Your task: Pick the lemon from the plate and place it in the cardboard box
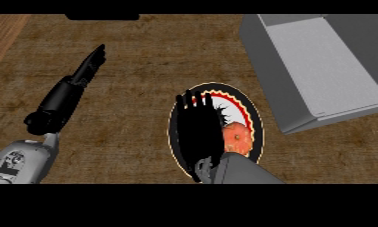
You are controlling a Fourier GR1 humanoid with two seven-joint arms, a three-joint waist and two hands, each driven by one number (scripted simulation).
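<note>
The lemon (238,138), an orange-red round fruit, lies on the right part of a black plate (253,113) with a red and white pattern, at the lower middle. My right hand (199,128) hovers over the plate's left half with fingers straight and pointing away, open, just left of the lemon; I cannot tell whether it touches the fruit. It hides much of the plate. The box (325,66), grey with low walls, stands at the upper right, apart from the plate. My left hand (70,88) rests open at the left, fingers straight, holding nothing.
The brown counter (148,71) runs between the left hand and the plate. A dark flat object (102,17) sits at the far edge. A lighter wooden strip (10,31) shows at the upper left corner.
</note>
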